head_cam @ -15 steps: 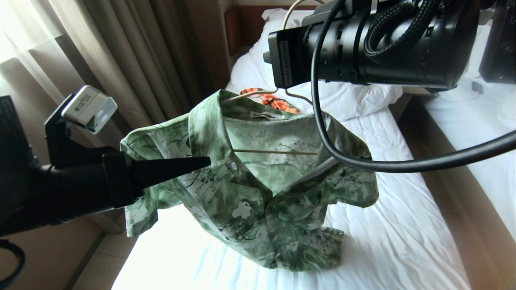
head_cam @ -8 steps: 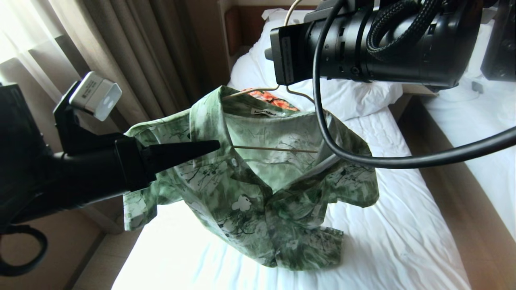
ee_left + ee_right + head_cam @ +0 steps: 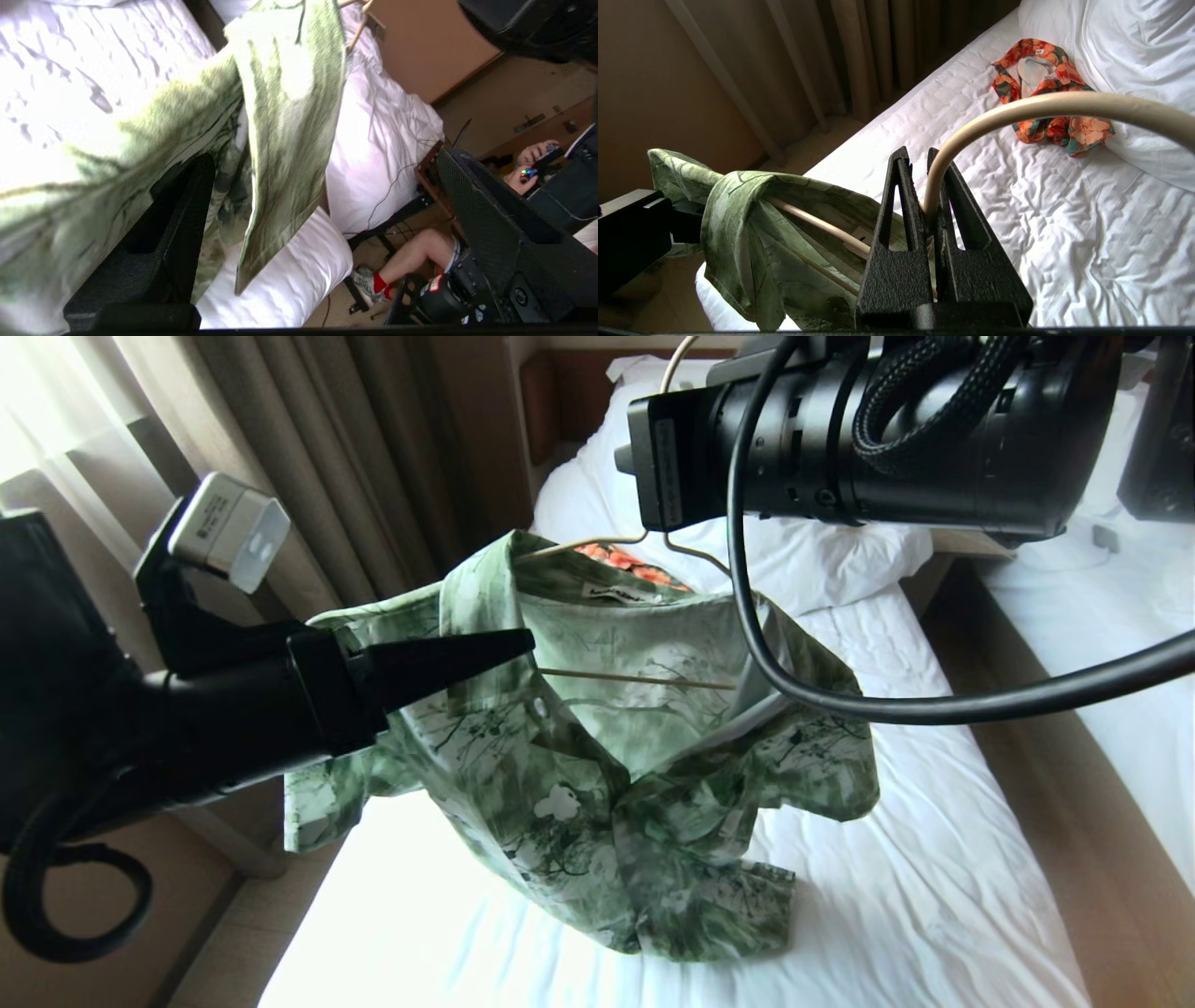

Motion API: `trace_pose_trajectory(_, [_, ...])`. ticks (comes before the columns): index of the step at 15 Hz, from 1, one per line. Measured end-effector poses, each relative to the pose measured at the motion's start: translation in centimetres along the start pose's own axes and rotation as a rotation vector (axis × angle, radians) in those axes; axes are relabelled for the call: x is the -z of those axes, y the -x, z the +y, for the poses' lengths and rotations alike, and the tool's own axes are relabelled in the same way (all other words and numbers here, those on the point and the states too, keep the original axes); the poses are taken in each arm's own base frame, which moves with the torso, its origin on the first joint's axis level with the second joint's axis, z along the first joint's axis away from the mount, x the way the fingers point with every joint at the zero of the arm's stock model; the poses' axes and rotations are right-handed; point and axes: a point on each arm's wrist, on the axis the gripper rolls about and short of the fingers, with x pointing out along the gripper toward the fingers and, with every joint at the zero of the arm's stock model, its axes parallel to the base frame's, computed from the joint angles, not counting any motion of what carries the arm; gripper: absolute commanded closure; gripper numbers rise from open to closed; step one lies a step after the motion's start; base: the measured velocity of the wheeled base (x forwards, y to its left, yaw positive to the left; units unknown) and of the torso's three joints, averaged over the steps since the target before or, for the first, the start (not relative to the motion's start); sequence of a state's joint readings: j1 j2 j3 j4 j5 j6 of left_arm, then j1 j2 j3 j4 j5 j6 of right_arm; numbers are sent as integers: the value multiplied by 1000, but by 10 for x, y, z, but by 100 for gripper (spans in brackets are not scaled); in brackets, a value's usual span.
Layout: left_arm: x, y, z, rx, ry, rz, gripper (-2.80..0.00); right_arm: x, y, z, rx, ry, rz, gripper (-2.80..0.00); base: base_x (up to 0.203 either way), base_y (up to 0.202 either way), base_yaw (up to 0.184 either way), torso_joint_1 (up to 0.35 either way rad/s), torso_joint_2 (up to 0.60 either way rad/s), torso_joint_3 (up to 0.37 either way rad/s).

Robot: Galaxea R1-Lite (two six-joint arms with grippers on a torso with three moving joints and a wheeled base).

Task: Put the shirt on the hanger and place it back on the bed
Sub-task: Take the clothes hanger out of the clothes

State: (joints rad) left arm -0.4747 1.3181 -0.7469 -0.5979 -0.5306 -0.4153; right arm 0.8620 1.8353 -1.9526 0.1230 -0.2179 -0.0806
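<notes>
Nearest the head camera, the left gripper point(image 3: 518, 642) has moved in along the shirt's point(image 3: 597, 784) collar over the last second; its fingers now stand spread wide, one below the cloth and one clear of it in the left wrist view, holding nothing. Judgement: it has just let go of the collar, or is about to re-seat it on the hanger's shoulder.

The shirt hangs draped on the hanger point(image 3: 635, 679), collar open, its hem touching the bed point(image 3: 934, 896) sheet. Neither has shifted.

Above, the right gripper point(image 3: 928, 205) is clamped on the hanger's cream wire neck just below the hook, carrying the load. Judgement: hanging looks close to done; lowering onto the bed remains.

Further back, an orange patterned garment point(image 3: 1052, 93) lies beside the pillow point(image 3: 1134, 51).

Hidden: the right arm's body covers the hook in the head view; the hanger's ends are inside the sleeves, so whether both shoulders are seated cannot be told. A seated person's leg point(image 3: 411, 254) shows beyond the bed.
</notes>
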Motion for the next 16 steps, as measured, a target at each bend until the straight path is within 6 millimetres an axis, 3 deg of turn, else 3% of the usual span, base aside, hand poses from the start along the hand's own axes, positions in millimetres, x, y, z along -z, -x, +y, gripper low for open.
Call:
trace_pose_trajectory(3, [3, -3, -7, 2, 13, -8, -280, 0, 0, 0, 1, 0, 0, 0, 0, 0, 0, 0, 0, 0])
trace_pose_trajectory(4, [3, -4, -8, -12, 9, -19, 0, 0, 0, 0, 1, 0, 0, 0, 0, 0, 0, 0, 0, 0])
trace_pose_trajectory(11, [2, -8, -6, -34, -7, -61, 0, 0, 1, -1, 1, 0, 0, 0, 0, 0, 0, 0, 0, 0])
trace_pose_trajectory(16, [-7, 12, -14, -85, -25, -115, 0, -1, 1, -15, 44, 0, 0, 0, 0, 0, 0, 0, 0, 0])
